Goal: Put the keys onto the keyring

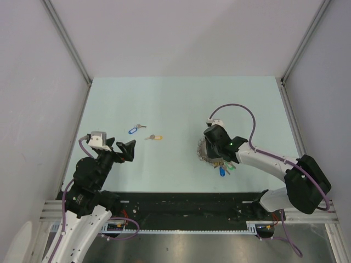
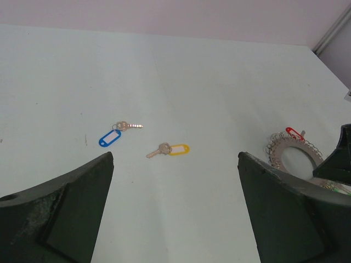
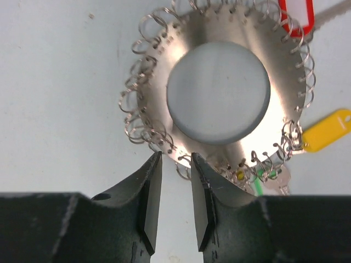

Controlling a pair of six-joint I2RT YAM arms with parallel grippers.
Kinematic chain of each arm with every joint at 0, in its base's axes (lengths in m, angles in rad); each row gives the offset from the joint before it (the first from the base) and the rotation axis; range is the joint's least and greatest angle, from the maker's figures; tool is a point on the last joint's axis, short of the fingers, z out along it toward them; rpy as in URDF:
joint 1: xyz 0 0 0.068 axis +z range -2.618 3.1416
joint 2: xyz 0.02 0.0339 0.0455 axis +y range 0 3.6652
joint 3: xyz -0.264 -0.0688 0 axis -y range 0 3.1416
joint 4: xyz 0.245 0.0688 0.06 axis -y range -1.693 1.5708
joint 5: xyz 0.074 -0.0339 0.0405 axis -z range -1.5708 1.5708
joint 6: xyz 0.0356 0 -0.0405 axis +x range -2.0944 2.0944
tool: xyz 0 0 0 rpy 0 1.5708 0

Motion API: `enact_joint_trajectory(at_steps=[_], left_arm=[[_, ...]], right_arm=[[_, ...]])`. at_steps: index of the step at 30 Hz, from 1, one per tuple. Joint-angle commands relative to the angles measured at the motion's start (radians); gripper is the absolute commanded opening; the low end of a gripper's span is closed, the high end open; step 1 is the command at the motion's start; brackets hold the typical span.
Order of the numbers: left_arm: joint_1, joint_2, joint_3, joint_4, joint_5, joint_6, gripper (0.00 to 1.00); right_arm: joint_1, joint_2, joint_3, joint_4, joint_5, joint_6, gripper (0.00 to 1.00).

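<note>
The right claw (image 3: 175, 161) is narrowed to a slit, tips at the near rim of the keyring (image 3: 219, 24); whether it pinches a wire loop I cannot tell. Left of the keyring, well apart on the desk (image 2: 208, 82), lie the blue-tag key (image 2: 112, 136) and yellow-tag key (image 2: 171, 149). The left claw (image 1: 125, 149) hangs wide open, empty.
</note>
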Motion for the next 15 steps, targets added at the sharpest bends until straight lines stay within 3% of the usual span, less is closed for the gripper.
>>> enact_joint_trajectory(at_steps=[1, 15], left_arm=[[0.006, -0.001, 0.041, 0.010, 0.030, 0.029, 1.00], [0.008, -0.002, 0.039, 0.008, 0.030, 0.030, 1.00]], right_arm=[[-0.039, -0.039, -0.083, 0.026, -0.086, 0.104, 0.32], [-0.084, -0.013, -0.145, 0.091, -0.158, 0.150, 0.27]])
